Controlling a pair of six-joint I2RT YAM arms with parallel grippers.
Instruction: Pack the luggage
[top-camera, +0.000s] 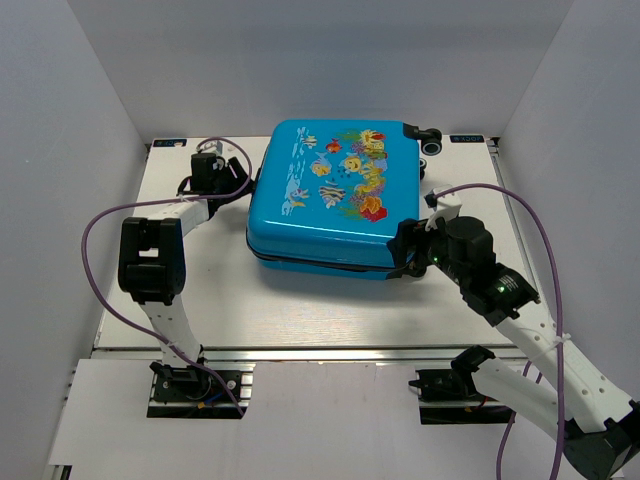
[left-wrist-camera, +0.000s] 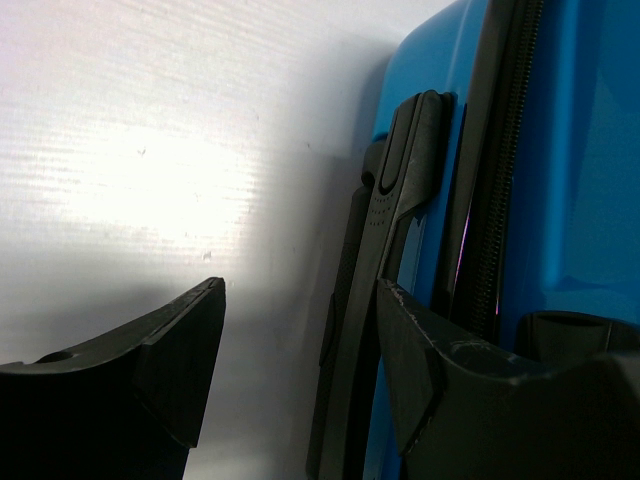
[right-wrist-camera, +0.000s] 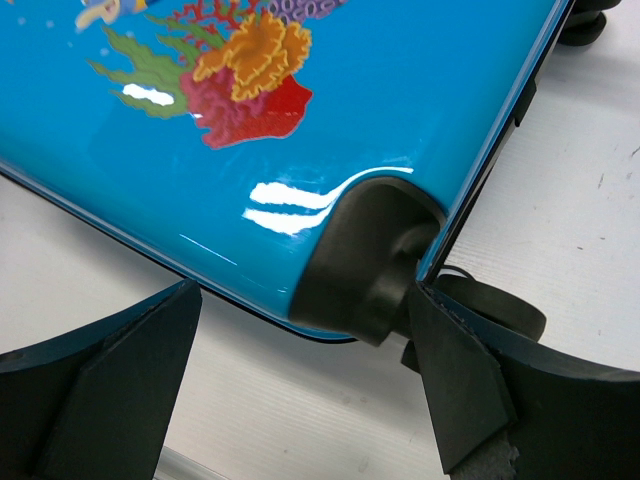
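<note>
Mid-rear of table (top-camera: 260, 310): luggage (top-camera: 335, 195), shut, flat, fish print up, turned slightly askew. Wheels (top-camera: 432, 140) at far right corner, close to the table's back edge. Bare table along the near side and down both flanks.

At luggage's left rear edge: left gripper (left-wrist-camera: 300, 300), spread wide, holding nothing. One finger (left-wrist-camera: 440, 380) just by the black handle (left-wrist-camera: 400, 180) and zipper (left-wrist-camera: 495, 200), contact unclear. Other finger over bare table, well apart from the shell.

At near right corner: right gripper (right-wrist-camera: 300, 300), also spread, nothing clamped. Straddles black corner cap (right-wrist-camera: 365, 260). One finger (right-wrist-camera: 455, 380) just beside the cap, touch unclear. Other finger has its tip right at the blue edge. Black wheel (right-wrist-camera: 495, 305) tucked under that corner.
</note>
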